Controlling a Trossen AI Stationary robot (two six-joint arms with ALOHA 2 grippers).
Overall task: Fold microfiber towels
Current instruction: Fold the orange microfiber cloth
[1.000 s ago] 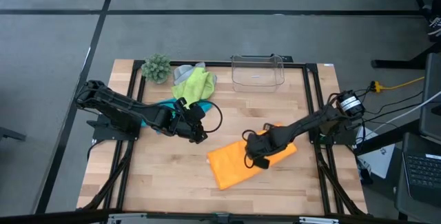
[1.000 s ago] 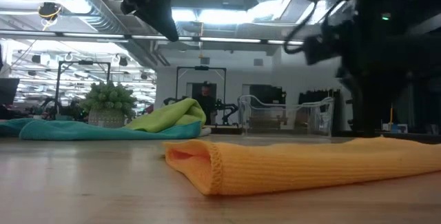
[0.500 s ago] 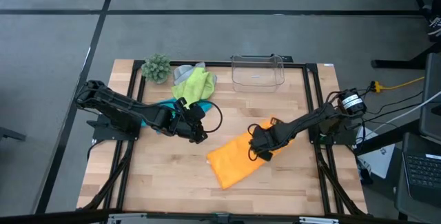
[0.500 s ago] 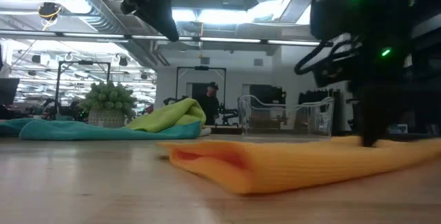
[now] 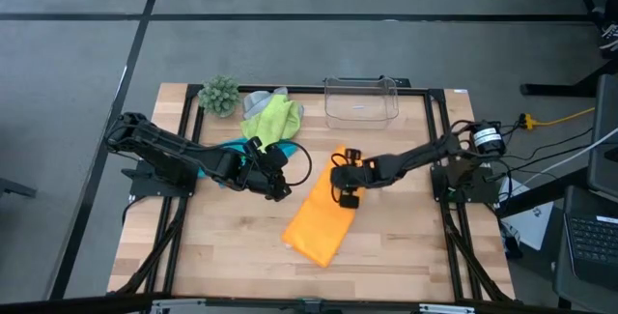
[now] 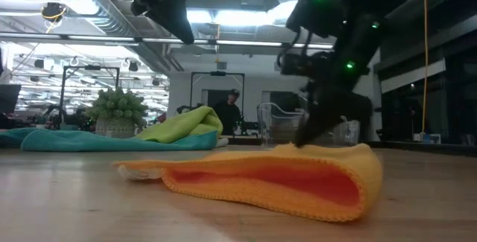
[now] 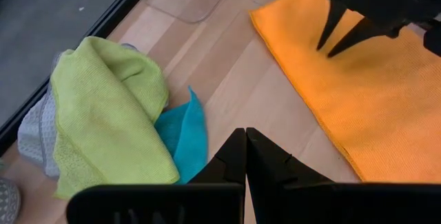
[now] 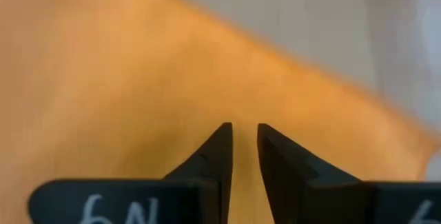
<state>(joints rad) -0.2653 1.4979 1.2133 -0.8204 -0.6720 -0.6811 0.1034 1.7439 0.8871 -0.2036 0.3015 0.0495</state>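
Note:
The orange towel (image 5: 314, 222) lies folded in two on the table's middle, long side running near to far; it also shows in the low view (image 6: 261, 179). My right gripper (image 5: 346, 196) stands on its far part, fingers all but shut (image 8: 244, 125). My left gripper (image 5: 282, 193) hangs shut and empty above the bare wood left of the towel (image 7: 245, 130). The lime green towel (image 5: 273, 119) lies crumpled on the grey towel (image 5: 259, 99) at the far left. The turquoise towel (image 5: 232, 148) lies flat beside them, partly under my left arm. My right gripper presses its nearly shut fingertips (image 7: 325, 52) down on the orange towel's top layer (image 7: 344, 65), near the far end. The fingers come from above, slanting down. The towel lies on the table, its fold (image 6: 358, 179) bulging open beside the fingers.
A small green plant (image 5: 219, 94) stands at the far left corner. A clear plastic box (image 5: 360, 101) stands at the far edge, right of the towel pile. A person (image 6: 229, 115) stands in the room beyond. Bare wood lies along the near edge.
My right gripper has slid toward the table's far left, dragging the orange towel's far right end with it. The towel has swung about its near left end, from lying left to right to lying near to far, and its fold has bulged open.

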